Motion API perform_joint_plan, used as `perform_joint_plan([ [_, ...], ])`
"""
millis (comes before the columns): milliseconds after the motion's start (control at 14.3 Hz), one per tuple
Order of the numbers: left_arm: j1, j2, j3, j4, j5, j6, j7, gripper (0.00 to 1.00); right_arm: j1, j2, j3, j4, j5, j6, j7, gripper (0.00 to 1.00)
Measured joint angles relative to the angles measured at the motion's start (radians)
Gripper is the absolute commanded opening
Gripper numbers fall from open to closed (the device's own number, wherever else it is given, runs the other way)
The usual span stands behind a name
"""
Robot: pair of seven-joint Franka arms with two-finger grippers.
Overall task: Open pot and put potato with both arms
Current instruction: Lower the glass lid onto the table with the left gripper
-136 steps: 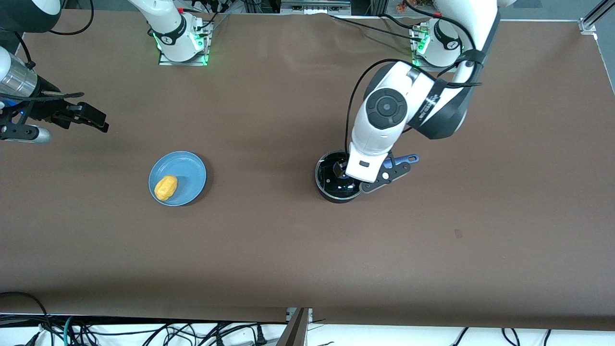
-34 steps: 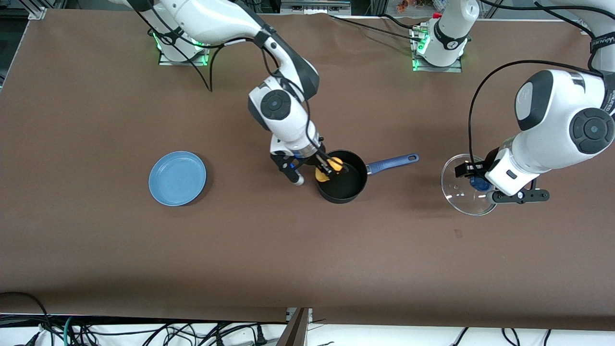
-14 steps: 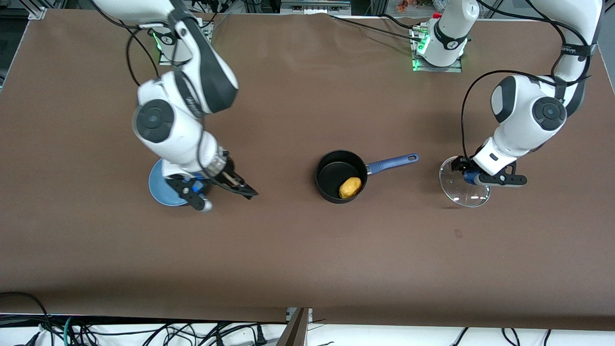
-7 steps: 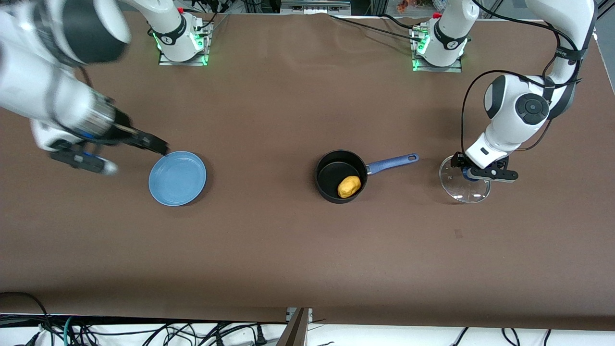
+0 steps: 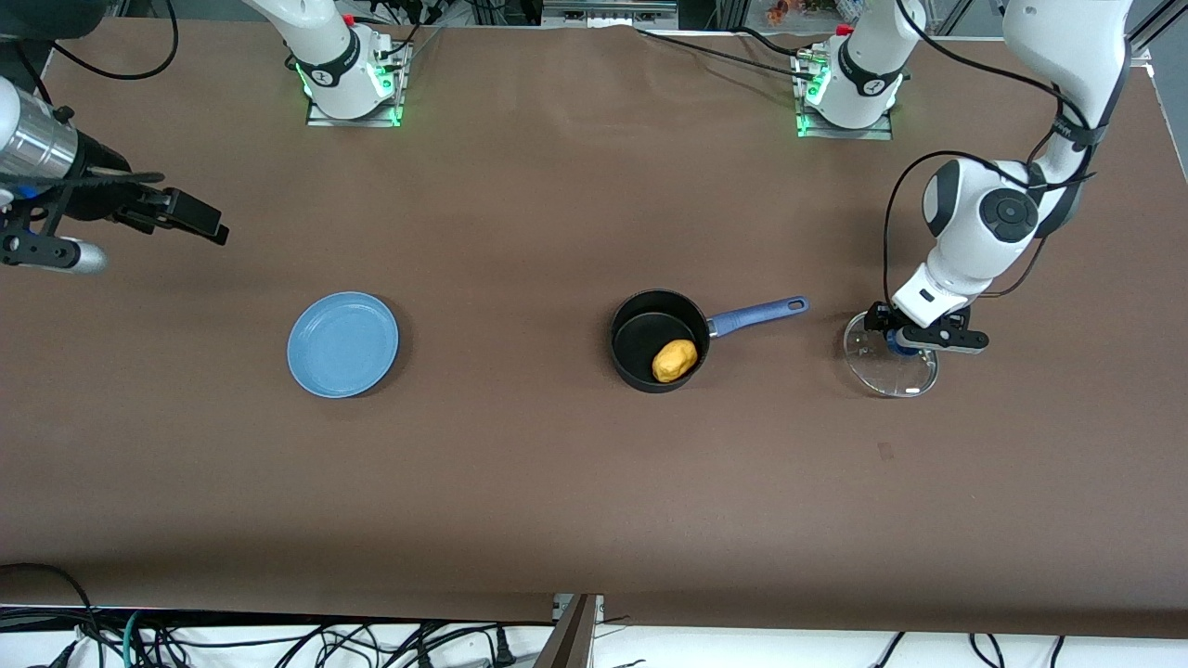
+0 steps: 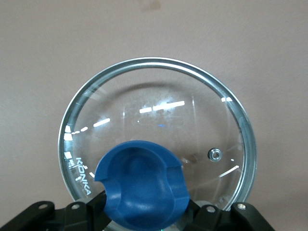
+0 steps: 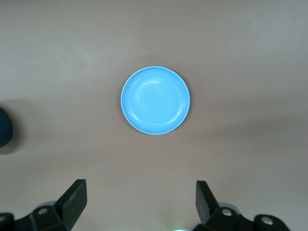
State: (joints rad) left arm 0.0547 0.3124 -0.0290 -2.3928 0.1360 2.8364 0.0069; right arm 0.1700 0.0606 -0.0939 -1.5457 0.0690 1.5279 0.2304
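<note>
Looking down at the bench [image 5: 557, 482], you see the pot [image 5: 660, 340] standing uncovered near the middle, its long blue handle [image 5: 757, 314] pointing toward the left arm's end and slightly away from the front camera. The potato [image 5: 675, 360] lies inside the pot, against the wall nearest that camera, its long axis tilted much like the handle. Your left claw [image 5: 898, 340] points down and grips the blue knob [image 6: 140, 185] of the glass lid [image 6: 159, 115], just off the handle's tip. Your right claw [image 5: 186, 218] hangs open and pointing almost straight down over the right arm's end, above bare bench, with the blue plate [image 5: 342, 344] lying nearer the camera.
</note>
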Motion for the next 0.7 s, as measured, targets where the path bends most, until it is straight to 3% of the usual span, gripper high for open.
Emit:
perform_joint_plan([
  [210, 0.007, 0.025, 0.0, -0.007, 0.0, 0.03, 0.001, 0.54, -0.023, -0.009, 0.024, 0.001, -0.038, 0.0, -0.031, 1.0],
  [419, 0.007, 0.021, 0.0, -0.006, 0.0, 0.032, 0.002, 0.78, -0.027, -0.009, 0.024, 0.001, -0.052, 0.002, -0.044, 1.0],
  [489, 0.007, 0.02, 0.0, -0.006, 0.0, 0.032, 0.003, 0.93, -0.027, -0.008, 0.024, 0.001, -0.07, 0.002, -0.053, 1.0],
  [559, 0.007, 0.02, 0.0, -0.006, 0.0, 0.033, 0.004, 1.0, -0.028, -0.007, 0.024, 0.001, -0.083, 0.003, -0.062, 1.0],
  [699, 0.008, 0.02, -0.001, -0.005, 0.001, 0.034, 0.004, 1.0, -0.03, -0.004, 0.025, 0.004, -0.094, 0.007, -0.078, 1.0],
])
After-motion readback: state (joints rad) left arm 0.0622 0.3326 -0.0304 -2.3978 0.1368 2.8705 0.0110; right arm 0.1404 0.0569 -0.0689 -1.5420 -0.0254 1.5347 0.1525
